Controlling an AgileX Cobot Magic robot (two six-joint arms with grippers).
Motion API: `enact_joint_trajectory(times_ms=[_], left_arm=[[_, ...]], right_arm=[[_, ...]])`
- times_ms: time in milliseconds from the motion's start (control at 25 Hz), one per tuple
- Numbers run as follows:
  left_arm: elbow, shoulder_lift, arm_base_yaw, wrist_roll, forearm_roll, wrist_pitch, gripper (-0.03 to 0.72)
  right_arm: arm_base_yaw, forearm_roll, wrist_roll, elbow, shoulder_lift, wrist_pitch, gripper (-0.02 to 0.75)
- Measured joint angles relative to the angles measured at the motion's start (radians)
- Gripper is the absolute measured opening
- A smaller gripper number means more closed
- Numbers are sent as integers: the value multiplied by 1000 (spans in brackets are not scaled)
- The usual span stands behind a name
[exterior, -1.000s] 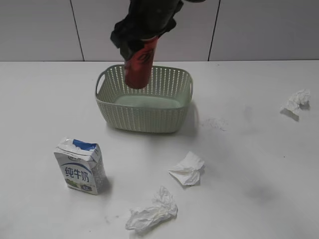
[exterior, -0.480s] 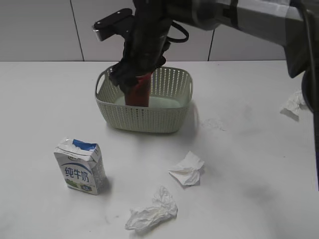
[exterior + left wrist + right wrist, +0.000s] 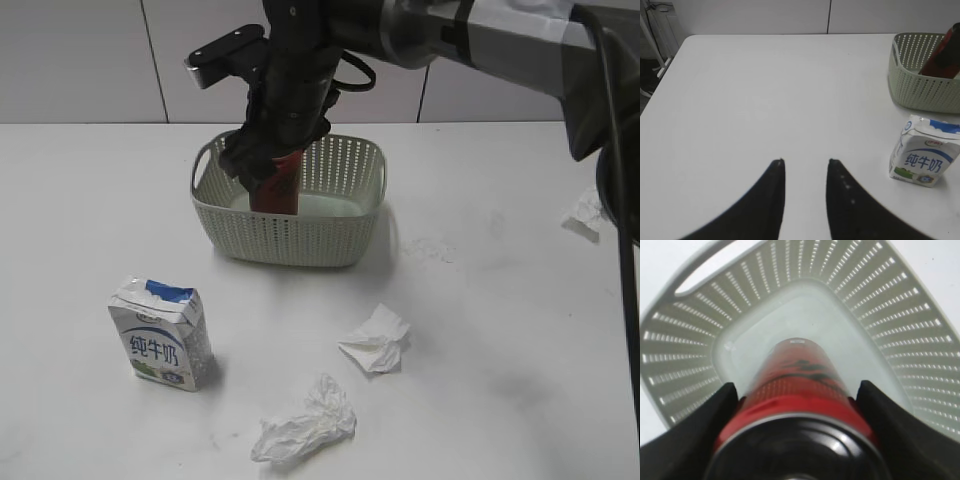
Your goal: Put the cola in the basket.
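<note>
The red cola can (image 3: 280, 186) stands tilted inside the pale green basket (image 3: 300, 236), its lower end down by the basket floor. My right gripper (image 3: 270, 150) reaches in from above and is shut on the can's upper part. In the right wrist view the can (image 3: 800, 380) fills the gap between the two black fingers of the gripper (image 3: 797, 386), with the basket (image 3: 880, 305) below it. My left gripper (image 3: 805, 161) is open and empty over bare table, left of the basket (image 3: 920, 90); the can (image 3: 942, 57) shows there too.
A white-and-blue milk carton (image 3: 162, 333) stands in front of the basket to the left, also in the left wrist view (image 3: 923, 157). Crumpled tissues lie at front centre (image 3: 377, 340), lower front (image 3: 305, 425) and far right (image 3: 595, 205).
My right gripper has lowered the can from above the basket's rim down into the basket. In the last half second it has barely moved.
</note>
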Motion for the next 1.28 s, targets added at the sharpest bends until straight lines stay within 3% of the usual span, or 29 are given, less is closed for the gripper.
enact_joint_trajectory(times_ms=[280,640,960,1280], left_arm=[[0,0,0,0,0,0,229],[0,0,0,0,0,0,229],[0,0,0,0,0,0,232],[0,0,0,0,0,0,232]], right_arm=[[0,20,-1,-10,-1,-37,570],[0,64,-2,-11,-44,-63,573],[-10,65,-2,-58,-149,-181,573],[-117,72,5,-70,-215,-88,574]])
